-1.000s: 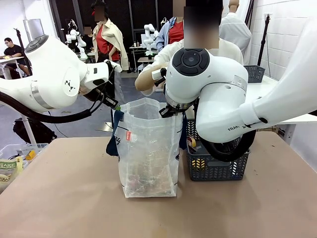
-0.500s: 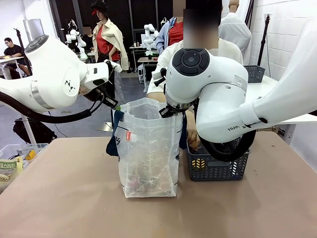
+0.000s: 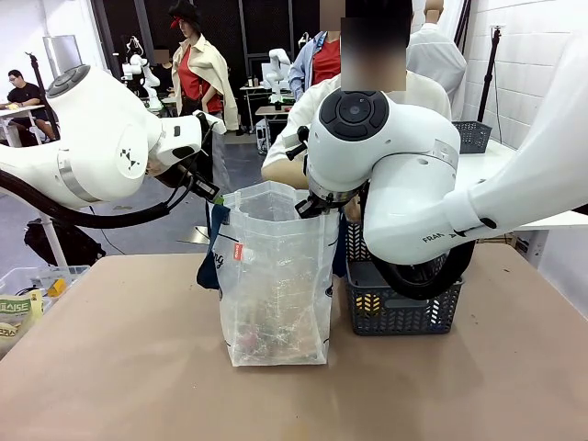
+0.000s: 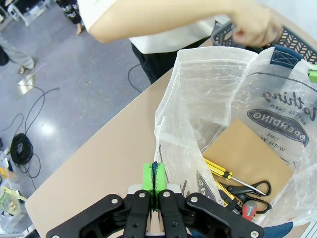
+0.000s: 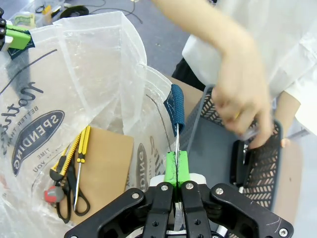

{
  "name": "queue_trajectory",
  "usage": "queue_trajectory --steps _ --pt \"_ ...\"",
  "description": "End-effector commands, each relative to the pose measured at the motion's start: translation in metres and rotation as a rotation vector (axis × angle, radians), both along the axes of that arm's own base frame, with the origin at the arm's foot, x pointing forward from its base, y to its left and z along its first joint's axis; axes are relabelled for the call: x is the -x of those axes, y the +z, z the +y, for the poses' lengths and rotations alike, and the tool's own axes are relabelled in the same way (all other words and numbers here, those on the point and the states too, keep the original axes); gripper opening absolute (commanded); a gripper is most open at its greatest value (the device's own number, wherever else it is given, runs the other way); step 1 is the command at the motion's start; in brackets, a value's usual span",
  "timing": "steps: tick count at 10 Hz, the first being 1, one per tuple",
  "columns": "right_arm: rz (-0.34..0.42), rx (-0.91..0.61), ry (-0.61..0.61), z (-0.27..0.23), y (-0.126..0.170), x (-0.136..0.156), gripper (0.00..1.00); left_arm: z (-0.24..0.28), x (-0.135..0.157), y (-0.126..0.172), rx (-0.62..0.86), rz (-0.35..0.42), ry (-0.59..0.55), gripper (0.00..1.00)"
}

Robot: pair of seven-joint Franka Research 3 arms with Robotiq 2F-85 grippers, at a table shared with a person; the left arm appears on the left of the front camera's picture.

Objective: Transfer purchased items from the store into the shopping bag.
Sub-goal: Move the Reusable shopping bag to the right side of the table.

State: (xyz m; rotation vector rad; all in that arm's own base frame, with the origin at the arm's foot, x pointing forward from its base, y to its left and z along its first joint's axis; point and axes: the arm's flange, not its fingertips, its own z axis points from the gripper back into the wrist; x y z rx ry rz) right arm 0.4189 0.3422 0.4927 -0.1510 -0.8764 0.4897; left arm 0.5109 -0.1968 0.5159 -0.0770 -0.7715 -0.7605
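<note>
Brown worktop [image 3: 110, 367]. Shopping bag [image 3: 276, 285] upright mid-worktop, mouth held wide. Dark grey basket [image 3: 404, 308] just beside bag, on robot's right. Left tool [image 4: 154, 178] clamped on bag rim at one side. Right tool [image 5: 176, 166] clamped on opposite rim, by navy strap. Person's hand [image 5: 242, 99] over basket, blurred. At bag bottom: black-handled scissors [image 4: 245, 187], yellow-and-black screwdriver [image 4: 218, 169] beside them.

Robotics lab or workshop, white robot arms [image 3: 92, 147] at a brown table [image 3: 138, 367], bare grey floor [image 4: 64, 74] strewn with loose black cables [image 4: 19, 148], white-painted block wall [image 3: 524, 55] at right, a person seated at a desk [image 3: 18, 96] far left, black stand pole [image 3: 490, 73] far right
</note>
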Motion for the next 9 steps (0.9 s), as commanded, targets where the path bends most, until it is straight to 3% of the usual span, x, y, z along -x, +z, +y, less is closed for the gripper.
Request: queue_trajectory --steps 1,9 --pt "0.013 -0.009 0.000 -0.0009 0.0039 0.0004 0.00 -0.0015 -0.0026 0.0032 0.000 0.001 0.000 0.00" --pt "0.013 -0.009 0.000 -0.0009 0.0039 0.0004 0.00 -0.0015 -0.0026 0.0032 0.000 0.001 0.000 0.00"
